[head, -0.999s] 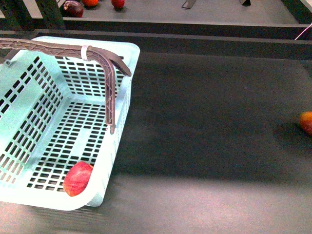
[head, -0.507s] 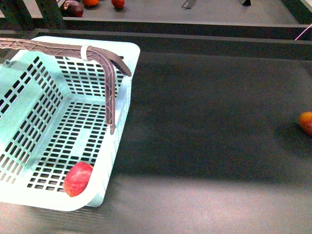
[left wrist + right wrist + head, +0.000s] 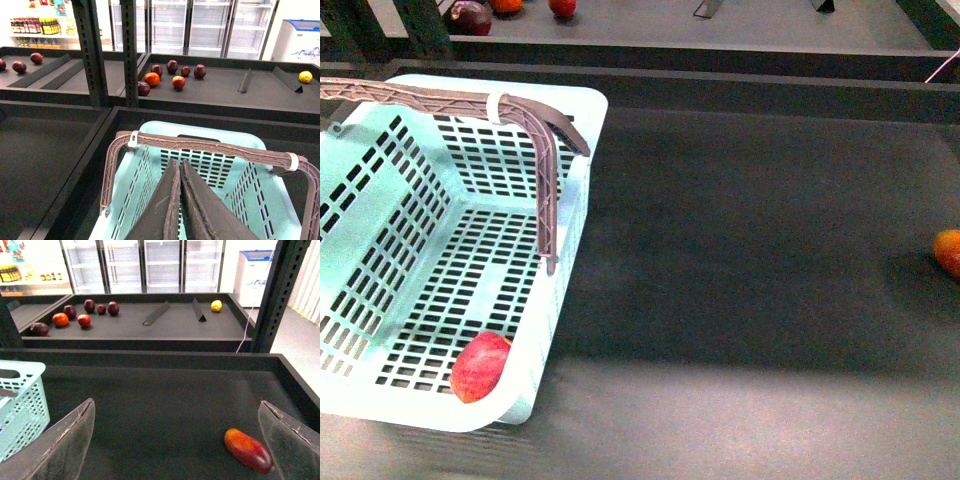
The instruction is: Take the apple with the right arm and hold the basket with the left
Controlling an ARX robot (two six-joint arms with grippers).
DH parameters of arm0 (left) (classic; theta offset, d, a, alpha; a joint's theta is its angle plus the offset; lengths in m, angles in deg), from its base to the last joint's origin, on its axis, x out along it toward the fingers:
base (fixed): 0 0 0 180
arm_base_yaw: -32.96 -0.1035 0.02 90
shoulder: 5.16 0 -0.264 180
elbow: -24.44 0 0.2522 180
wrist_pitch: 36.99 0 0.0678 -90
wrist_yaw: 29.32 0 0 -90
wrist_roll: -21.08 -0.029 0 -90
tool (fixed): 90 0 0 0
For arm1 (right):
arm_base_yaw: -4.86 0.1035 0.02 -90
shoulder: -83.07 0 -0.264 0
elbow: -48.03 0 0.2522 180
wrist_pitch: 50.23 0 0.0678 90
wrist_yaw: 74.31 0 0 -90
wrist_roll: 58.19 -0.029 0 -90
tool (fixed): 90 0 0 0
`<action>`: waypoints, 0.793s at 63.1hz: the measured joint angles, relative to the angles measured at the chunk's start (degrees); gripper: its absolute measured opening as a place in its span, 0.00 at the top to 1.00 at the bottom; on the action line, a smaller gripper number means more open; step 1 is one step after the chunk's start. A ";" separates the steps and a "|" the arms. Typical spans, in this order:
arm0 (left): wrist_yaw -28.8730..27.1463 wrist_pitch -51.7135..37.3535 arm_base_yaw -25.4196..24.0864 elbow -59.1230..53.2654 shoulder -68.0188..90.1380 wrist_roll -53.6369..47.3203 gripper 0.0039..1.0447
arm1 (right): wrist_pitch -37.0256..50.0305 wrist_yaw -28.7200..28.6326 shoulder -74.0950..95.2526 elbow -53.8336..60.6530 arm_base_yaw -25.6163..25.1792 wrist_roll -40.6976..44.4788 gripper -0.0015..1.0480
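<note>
My right gripper [image 3: 175, 440] is hanging wide open and empty above the dark shelf, while my left gripper [image 3: 180, 172] is sitting closed with nothing between its jaws, over the basket [image 3: 582, 130]. The apple [image 3: 479, 367] is lying inside the basket at the lower left of the front view, against the near wall. I am judging it firm, smooth and fairly light, best gripped across its widest part from above; the basket looks light and slightly flexible, best held by its rim or handle [image 3: 200, 146].
</note>
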 joint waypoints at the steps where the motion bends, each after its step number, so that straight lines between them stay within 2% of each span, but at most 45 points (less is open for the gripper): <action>1: 0.00 0.74 0.00 0.00 -0.79 0.00 0.97 | 0.00 0.00 0.00 0.00 0.00 0.00 0.09; 26: 0.00 17.51 0.00 -0.02 -18.47 -0.02 0.97 | 0.00 0.00 0.00 0.00 0.00 0.00 0.09; 50: 0.00 24.59 0.00 -0.02 -25.57 -0.02 0.97 | 0.00 0.00 0.00 0.00 0.00 0.00 0.09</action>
